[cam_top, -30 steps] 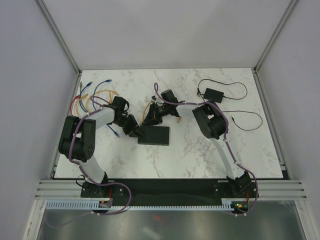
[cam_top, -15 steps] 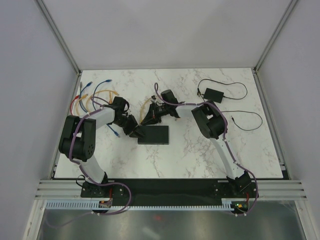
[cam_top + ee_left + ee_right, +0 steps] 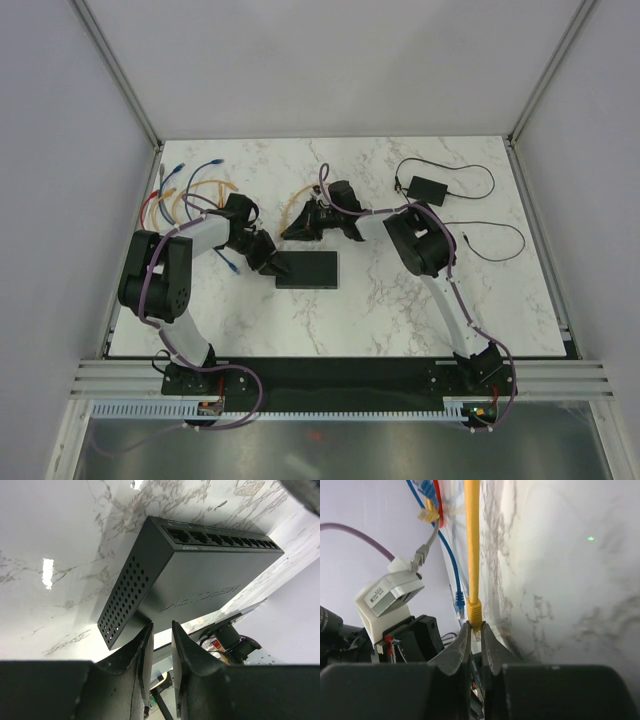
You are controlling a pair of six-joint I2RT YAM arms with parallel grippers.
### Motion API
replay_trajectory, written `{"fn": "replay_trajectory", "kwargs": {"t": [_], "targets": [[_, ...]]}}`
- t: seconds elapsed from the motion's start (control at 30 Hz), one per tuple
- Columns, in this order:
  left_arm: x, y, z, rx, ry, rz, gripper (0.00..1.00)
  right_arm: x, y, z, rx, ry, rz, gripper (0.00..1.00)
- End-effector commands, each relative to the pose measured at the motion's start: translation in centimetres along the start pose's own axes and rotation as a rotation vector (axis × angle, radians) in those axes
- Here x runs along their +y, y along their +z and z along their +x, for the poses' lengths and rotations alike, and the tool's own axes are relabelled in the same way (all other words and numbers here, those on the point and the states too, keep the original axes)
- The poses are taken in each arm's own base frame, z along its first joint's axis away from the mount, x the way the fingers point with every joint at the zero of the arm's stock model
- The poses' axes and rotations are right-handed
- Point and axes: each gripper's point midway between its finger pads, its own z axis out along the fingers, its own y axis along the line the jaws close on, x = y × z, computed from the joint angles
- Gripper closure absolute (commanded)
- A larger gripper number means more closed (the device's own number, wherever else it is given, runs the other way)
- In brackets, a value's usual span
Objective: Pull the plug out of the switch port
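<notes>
Right tool (image 3: 475,628) drew one yellow plug (image 3: 474,611) off one switch (image 3: 200,580).

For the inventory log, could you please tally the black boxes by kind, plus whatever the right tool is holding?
Switch: 1
Adapter: 1
Yellow cable in the right tool: 1
Total: 3

Tip of the yellow cable's (image 3: 471,540) plug (image 3: 474,611) — buried in the right gripper (image 3: 475,627); far end off-frame.
</notes>
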Motion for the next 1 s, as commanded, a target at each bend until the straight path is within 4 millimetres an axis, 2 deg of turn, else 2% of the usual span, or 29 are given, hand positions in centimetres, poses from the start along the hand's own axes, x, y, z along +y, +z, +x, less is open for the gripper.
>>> {"fn": "replay_trajectory", "kwargs": {"t": [0.0, 0.1, 0.2, 0.3, 0.33, 0.4, 0.43, 0.5, 0.53, 0.57, 0.6, 0.63, 0.67, 0.7, 0.73, 0.77, 0.8, 0.83, 0.87, 0.9, 0.93, 0.97], "targets": [[3.6, 1.1, 0.0, -0.014, -0.02, -0.135, 0.7, 1.4, -1.4, -3.4, -0.112, 0.006, 0.005, 1.0], [2.9, 0.6, 0.0, -0.022, 0.015, -0.111, 0.71, 2.5, -2.3, -4.2, -0.121, -0.03, 0.023, 1.0], [1.4, -0.5, -0.3, -0.048, 0.084, -0.064, 0.72, 3.1, -3.3, -4.0, -0.109, -0.068, 0.056, 1.0], [-0.8, -2.2, -0.5, -0.081, 0.174, 0.014, 0.7, 4.3, -4.5, -2.9, -0.084, -0.129, 0.084, 1.0], [-1.8, -2.9, -0.6, -0.091, 0.213, 0.042, 0.67, 5.7, -5.4, -2.3, -0.076, -0.187, 0.087, 1.0], [-3.7, -4.4, -0.3, -0.109, 0.274, 0.111, 0.63, 6.1, -6.6, -1.2, -0.058, -0.229, 0.114, 1.0], [-4.6, -5.1, -0.3, -0.121, 0.301, 0.139, 0.52, 6.8, -7.8, -0.1, -0.038, -0.241, 0.149, 1.0], [-6.5, -6.7, 0.3, -0.131, 0.349, 0.216, 0.38, 6.5, -9.1, 1.3, -0.002, -0.318, 0.182, 1.0], [-7.3, -7.3, 0.5, -0.137, 0.365, 0.245, 0.35, 7.7, -10.2, 2.4, 0.009, -0.339, 0.184, 1.0], [-8.1, -7.9, 1.0, -0.122, 0.373, 0.288, 0.33, 7.7, -10.9, 3.1, 0.022, -0.371, 0.187, 1.0], [-8.9, -8.4, 1.1, -0.131, 0.389, 0.325, 0.31, 6.3, -11.5, 4.8, 0.052, -0.346, 0.205, 1.0], [-9.8, -9.2, 1.6, -0.136, 0.38, 0.365, 0.29, 7.5, -12.6, 5.8, 0.051, -0.371, 0.191, 1.0], [-10.5, -9.7, 2.2, -0.116, 0.389, 0.412, 0.28, 7.2, -13.2, 6.8, 0.064, -0.378, 0.193, 1.0], [-11.6, -10.4, 2.2, -0.139, 0.397, 0.457, 0.26, 5.7, -13.9, 8.7, 0.106, -0.37, 0.201, 1.0], [-12.2, -11.3, 2.6, -0.154, 0.412, 0.489, 0.24, 6.8, -14.9, 10.0, 0.116, -0.402, 0.181, 1.0], [-12.8, -12.0, 3.2, -0.147, 0.429, 0.53, 0.23, 6.9, -15.4, 11.2, 0.138, -0.415, 0.167, 1.0], [-14.2, -12.9, 3.1, -0.172, 0.454, 0.592, 0.21, 6.1, -15.9, 12.9, 0.176, -0.419, 0.159, 1.0], [-14.6, -13.5, 3.7, -0.168, 0.466, 0.63, 0.2, 7.4, -16.9, 14.2, 0.195, -0.441, 0.119, 1.0], [-15.2, -14.1, 4.3, -0.15, 0.487, 0.674, 0.19, 7.0, -17.3, 15.6, 0.22, -0.434, 0.113, 1.0], [-15.8, -14.3, 4.5, -0.144, 0.488, 0.697, 0.17, 7.4, -17.7, 16.2, 0.229, -0.45, 0.096, 1.0], [-16.0, -14.0, 4.7, -0.127, 0.486, 0.698, 0.17, 8.6, -18.5, 17.2, 0.24, -0.469, 0.06, 1.0], [-16.2, -13.6, 5.4, -0.092, 0.498, 0.701, 0.17, 8.7, -18.8, 18.0, 0.255, -0.47, 0.05, 1.0]]}}
